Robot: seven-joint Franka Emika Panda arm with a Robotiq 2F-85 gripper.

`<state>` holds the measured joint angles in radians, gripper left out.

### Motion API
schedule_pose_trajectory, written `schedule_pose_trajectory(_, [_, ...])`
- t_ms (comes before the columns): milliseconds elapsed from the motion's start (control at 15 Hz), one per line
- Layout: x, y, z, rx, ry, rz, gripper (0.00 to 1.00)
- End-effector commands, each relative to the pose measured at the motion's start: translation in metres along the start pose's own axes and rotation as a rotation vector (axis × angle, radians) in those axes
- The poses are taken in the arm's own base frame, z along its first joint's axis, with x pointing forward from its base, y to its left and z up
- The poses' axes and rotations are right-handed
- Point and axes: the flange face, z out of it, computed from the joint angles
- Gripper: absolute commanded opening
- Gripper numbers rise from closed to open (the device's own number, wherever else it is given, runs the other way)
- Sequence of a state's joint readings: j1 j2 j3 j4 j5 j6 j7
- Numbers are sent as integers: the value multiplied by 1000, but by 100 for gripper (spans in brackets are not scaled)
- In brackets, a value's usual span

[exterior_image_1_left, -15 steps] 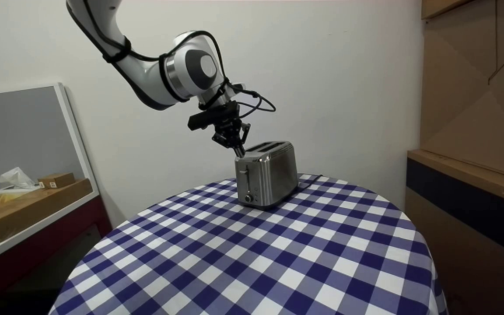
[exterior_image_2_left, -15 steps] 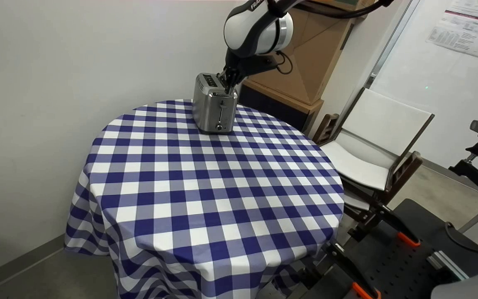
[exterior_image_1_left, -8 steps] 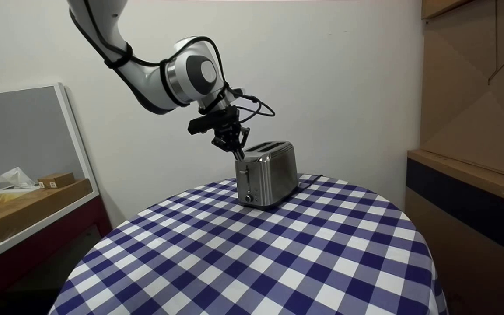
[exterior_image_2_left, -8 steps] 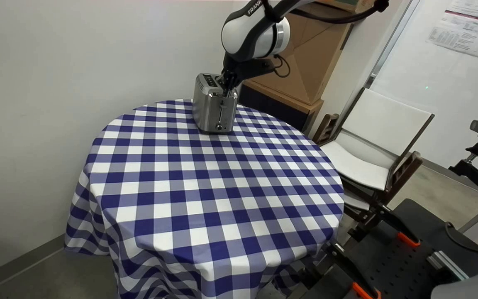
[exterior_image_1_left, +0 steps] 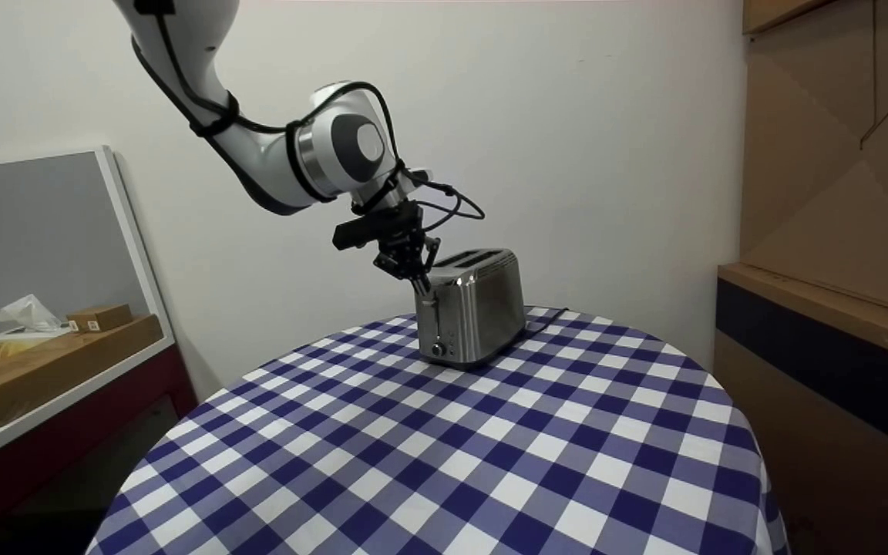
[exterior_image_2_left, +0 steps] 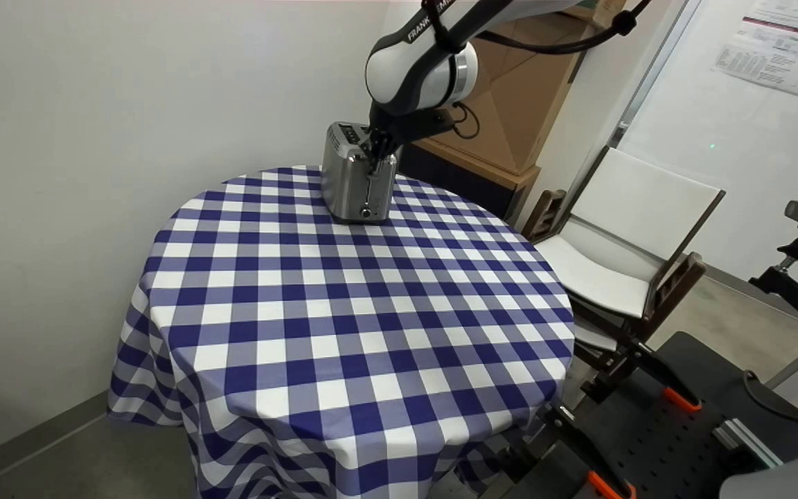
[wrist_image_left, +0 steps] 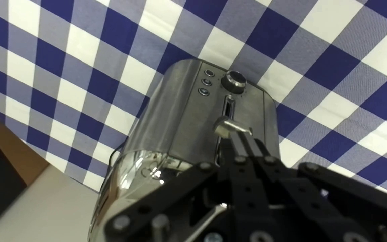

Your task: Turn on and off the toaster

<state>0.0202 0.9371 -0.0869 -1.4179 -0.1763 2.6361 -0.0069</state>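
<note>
The silver toaster [exterior_image_1_left: 490,316] stands upright on the checked cloth, in both exterior views [exterior_image_2_left: 349,184] and the wrist view [wrist_image_left: 198,124]. Its end panel has a lever [wrist_image_left: 227,126] high in a vertical slot, a round knob [wrist_image_left: 234,81] and several small buttons [wrist_image_left: 206,82]. My gripper [exterior_image_1_left: 422,287] is shut, with its fingertips together and nothing seen between them. In the wrist view the gripper [wrist_image_left: 246,133] overlaps the lever's near edge, at or just above it. I cannot tell if they touch. The gripper hides part of the slot.
The round table has a blue and white checked cloth [exterior_image_1_left: 444,447]. A dark cord [exterior_image_1_left: 548,320] runs behind the toaster. A wall stands close behind. Cardboard boxes [exterior_image_2_left: 503,104] and a white chair [exterior_image_2_left: 600,270] stand beside the table.
My gripper has moved down along the toaster's end, from level with its top edge to the lever. The fingers have stayed shut. The toaster has not moved.
</note>
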Motion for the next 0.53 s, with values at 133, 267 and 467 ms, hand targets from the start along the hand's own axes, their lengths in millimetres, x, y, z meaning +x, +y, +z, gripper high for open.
schedule_pose_trajectory(133, [11,-2,4,2,19,-5,0])
schedule_pose_trajectory(267, [12,-2,4,3,24,-9,0])
schedule_pose_trajectory(467, [14,-1,5,3,25,-9,0])
